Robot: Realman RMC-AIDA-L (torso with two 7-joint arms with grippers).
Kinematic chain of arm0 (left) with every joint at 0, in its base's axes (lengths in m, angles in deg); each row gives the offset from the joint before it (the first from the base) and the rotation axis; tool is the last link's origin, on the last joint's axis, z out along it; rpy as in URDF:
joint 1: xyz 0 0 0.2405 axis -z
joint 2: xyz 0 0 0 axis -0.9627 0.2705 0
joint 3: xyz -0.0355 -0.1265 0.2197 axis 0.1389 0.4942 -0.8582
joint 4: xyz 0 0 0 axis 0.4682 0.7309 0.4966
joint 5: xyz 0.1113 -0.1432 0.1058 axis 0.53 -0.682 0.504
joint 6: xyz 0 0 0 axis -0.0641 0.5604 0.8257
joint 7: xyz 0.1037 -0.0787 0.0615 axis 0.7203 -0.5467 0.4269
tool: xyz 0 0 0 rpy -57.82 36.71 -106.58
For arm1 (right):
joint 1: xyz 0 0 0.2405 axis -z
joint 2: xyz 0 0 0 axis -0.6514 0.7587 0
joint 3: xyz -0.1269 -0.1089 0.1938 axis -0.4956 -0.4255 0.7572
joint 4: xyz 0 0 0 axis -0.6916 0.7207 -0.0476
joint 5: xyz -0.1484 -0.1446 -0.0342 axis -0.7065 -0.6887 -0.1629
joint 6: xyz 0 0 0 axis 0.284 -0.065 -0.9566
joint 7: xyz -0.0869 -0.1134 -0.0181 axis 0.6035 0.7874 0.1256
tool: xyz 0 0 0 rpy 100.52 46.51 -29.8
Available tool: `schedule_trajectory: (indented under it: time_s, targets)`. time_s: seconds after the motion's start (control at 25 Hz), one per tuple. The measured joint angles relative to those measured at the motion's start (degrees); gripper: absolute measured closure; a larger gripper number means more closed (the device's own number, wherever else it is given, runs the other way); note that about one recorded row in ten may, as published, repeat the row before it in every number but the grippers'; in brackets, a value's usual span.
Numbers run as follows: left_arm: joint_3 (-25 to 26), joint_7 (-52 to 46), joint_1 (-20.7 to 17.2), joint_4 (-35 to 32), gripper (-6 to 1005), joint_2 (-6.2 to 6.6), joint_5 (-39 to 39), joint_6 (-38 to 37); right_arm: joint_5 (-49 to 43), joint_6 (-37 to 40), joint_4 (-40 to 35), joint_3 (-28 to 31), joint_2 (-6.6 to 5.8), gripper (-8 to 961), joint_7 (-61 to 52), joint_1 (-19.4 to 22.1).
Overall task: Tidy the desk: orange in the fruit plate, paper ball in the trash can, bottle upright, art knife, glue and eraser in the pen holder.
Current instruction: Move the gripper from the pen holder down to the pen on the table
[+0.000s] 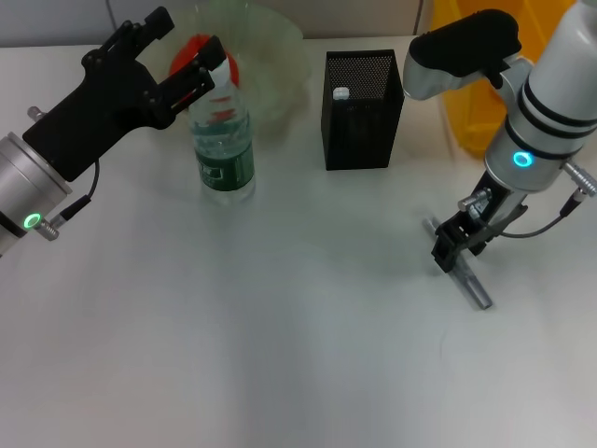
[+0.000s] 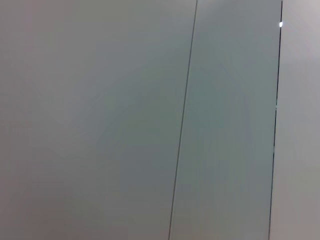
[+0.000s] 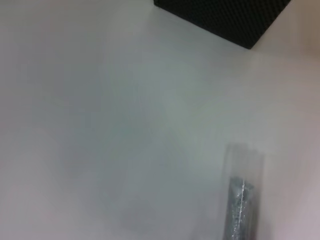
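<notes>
Glue stick — slim grey pen-shaped glue [image 1: 471,283], flat on the plain white desk [image 1: 280,327].
Light, stiff, smooth, apt to roll; take mid-barrel. Right gripper [image 1: 455,250] at its middle — clenched or released, cannot tell; left gripper [image 1: 177,58] parted beside the clear plastic bottle [image 1: 223,140].

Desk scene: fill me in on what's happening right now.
The right hand is down at the desk, over the glue, which lies flat in front of the trash can. The left hand is raised by the cap of the bottle, which stands upright in front of the fruit plate. The orange is partly hidden there. The pen holder stands between them.
</notes>
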Motion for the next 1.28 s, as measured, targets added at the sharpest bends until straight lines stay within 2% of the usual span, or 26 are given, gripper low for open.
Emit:
schedule_trajectory:
  time_s: [0.12,0.4,1.12,1.28]
  targets:
    - [0.0,0.0,-0.1,0.0,186,0.0,0.0,-0.1,0.0,-0.2,0.1,0.2,0.0,499,0.0,0.3]
    - [-0.3,0.0,-0.1,0.0,186,0.0,0.0,-0.1,0.2,-0.3,1.0,0.5,0.0,612,0.0,0.5]
    - [-0.3,-0.2,-0.1,0.0,186,0.0,-0.2,-0.3,0.3,-0.6,1.1,0.6,-0.11,622,0.0,0.5]
    - [-0.3,-0.3,0.0,0.0,186,-0.01,-0.2,-0.3,0.4,-0.4,1.2,0.6,-0.15,684,0.1,0.5]
